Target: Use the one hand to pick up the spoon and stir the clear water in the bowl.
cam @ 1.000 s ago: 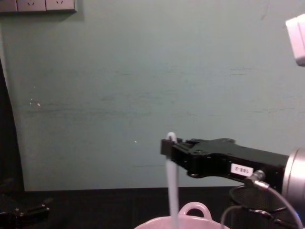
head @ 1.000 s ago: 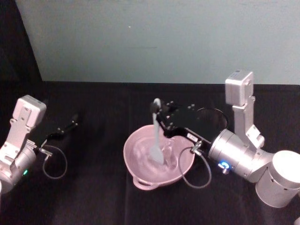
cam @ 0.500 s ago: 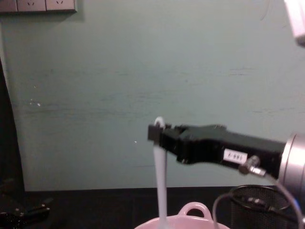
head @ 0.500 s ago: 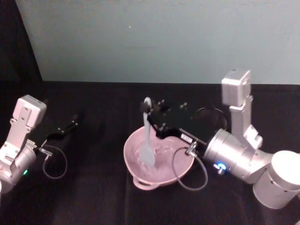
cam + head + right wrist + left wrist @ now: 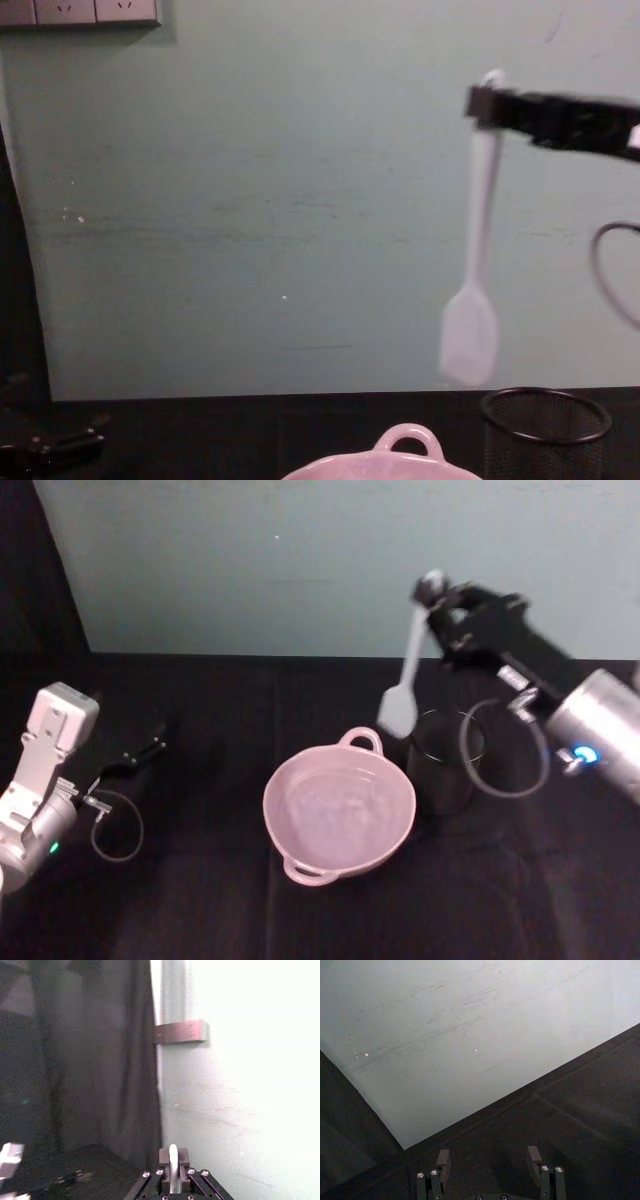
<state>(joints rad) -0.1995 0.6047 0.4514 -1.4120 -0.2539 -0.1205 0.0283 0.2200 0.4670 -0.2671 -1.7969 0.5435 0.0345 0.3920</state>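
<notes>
The pale pink bowl [image 5: 338, 810] with water sits on the black table; its arched handle [image 5: 407, 438] shows in the chest view. My right gripper [image 5: 437, 598] is high above the table at the right, shut on the loop end of the white spoon [image 5: 404, 676]. The spoon [image 5: 473, 290] hangs straight down, its flat head above and just left of the black mesh cup [image 5: 544, 428], clear of the bowl. In the right wrist view the spoon's handle [image 5: 172, 1170] sits between the shut fingers. My left gripper [image 5: 150, 748] rests open at the left, its fingers [image 5: 443, 1162] spread over the bare table.
The black wire-mesh cup [image 5: 442, 760] stands right of the bowl, close to its rim. A teal wall [image 5: 300, 560] runs behind the table. A grey cable [image 5: 505, 750] loops below my right wrist, over the cup.
My right gripper has lifted the spoon out of the bowl and carried it up and to the right, toward the mesh cup. The left arm has not moved.
</notes>
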